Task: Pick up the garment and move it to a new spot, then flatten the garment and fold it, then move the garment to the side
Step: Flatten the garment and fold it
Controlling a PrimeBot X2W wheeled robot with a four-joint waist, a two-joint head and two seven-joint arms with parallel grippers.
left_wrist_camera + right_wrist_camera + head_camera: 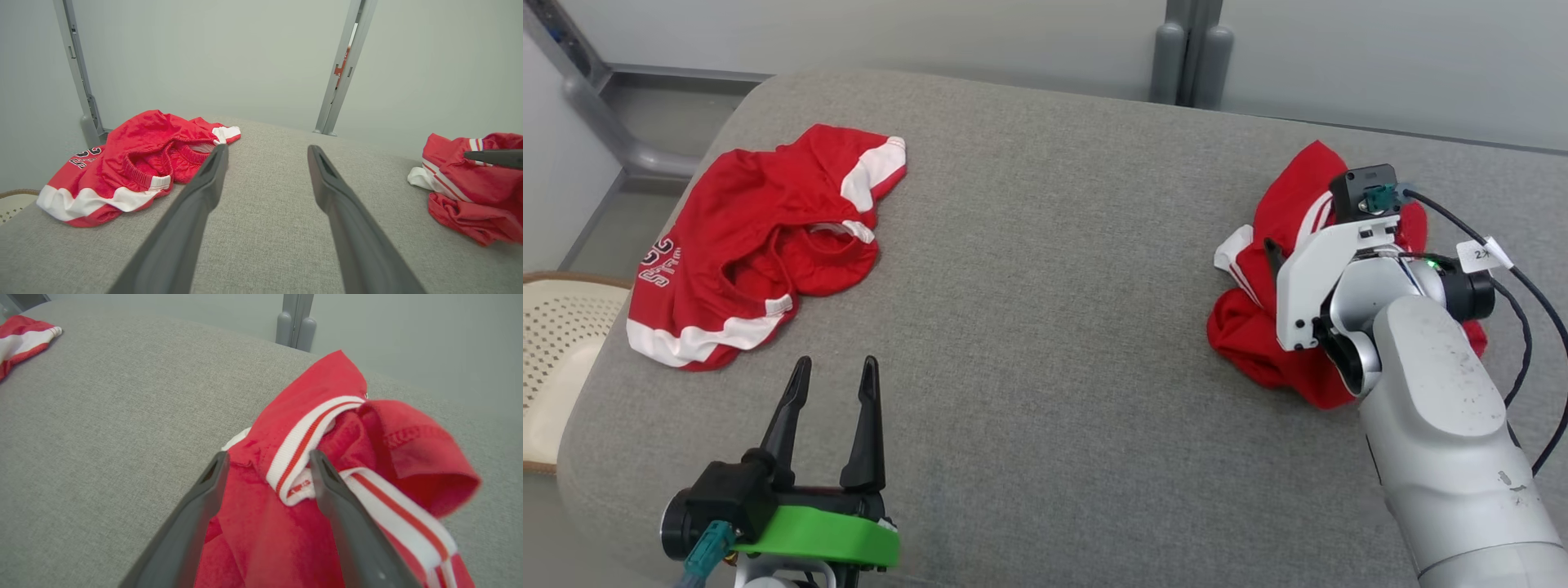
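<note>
Left pincer open, empty; right pincer open over striped red garment; lettering on other garment unreadable.

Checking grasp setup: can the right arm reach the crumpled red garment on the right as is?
Likely yes: the right gripper is open at the crumpled red garment, fingers either side of its striped band, nothing in between.

left gripper: two long dark tapered fingers, black housing, bright green collar, teal connector. right gripper: white bracket, black camera block, looping black cables, white paper tag; pale grey forearm, speckled and scuffed.
</note>
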